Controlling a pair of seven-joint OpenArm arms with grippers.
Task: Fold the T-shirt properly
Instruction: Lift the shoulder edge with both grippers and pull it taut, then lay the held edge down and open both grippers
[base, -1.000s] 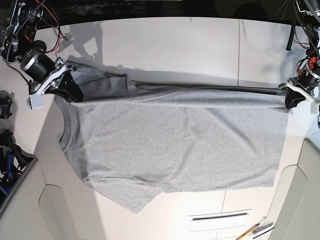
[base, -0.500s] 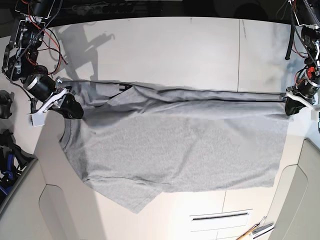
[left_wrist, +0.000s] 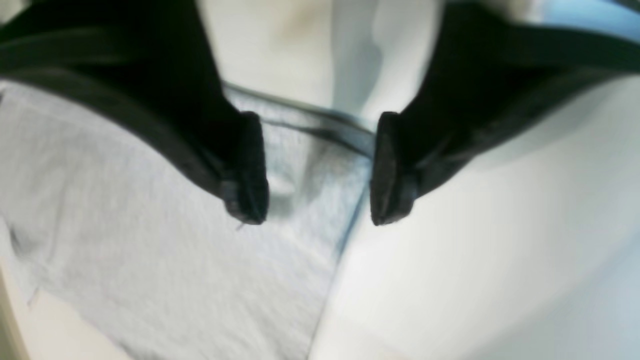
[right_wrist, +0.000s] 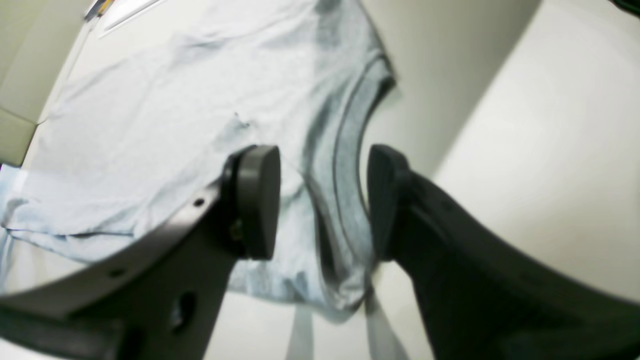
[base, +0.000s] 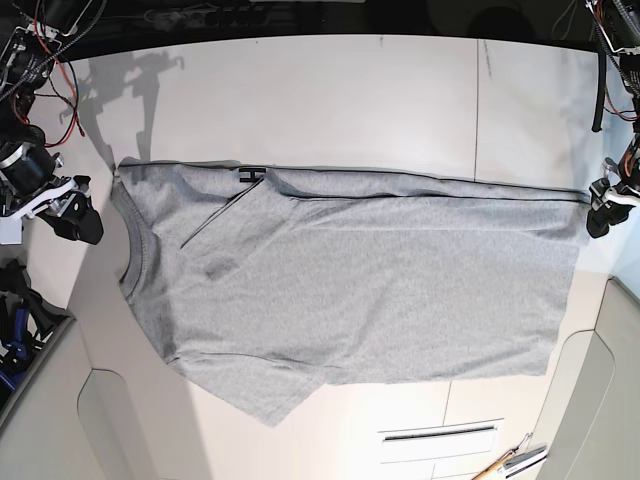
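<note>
The light grey T-shirt (base: 350, 290) lies flat on the white table (base: 350, 90), doubled over, with its fold line along the far edge and its ribbed collar (base: 133, 255) at the left. A small dark mark (base: 250, 175) shows at the fold. My right gripper (base: 80, 222) hovers just off the shirt's left edge, open and holding nothing. In its wrist view the right gripper (right_wrist: 320, 200) frames the collar (right_wrist: 350, 150) lying below it. My left gripper (base: 598, 222) is at the shirt's right corner. Its wrist view shows the left gripper (left_wrist: 317, 210) open above the hem edge (left_wrist: 345, 225).
Red and black cables (base: 60, 60) hang at the far left behind the right arm. A blue object (base: 15, 335) sits off the table's left side. A drawer front with a slot handle (base: 440, 432) and an orange-handled tool (base: 510, 462) lie near the bottom right.
Both grippers have opened and let go of the shirt's raised edge, which has dropped flat. The right gripper drew away leftward; the left gripper shifted slightly right.
</note>
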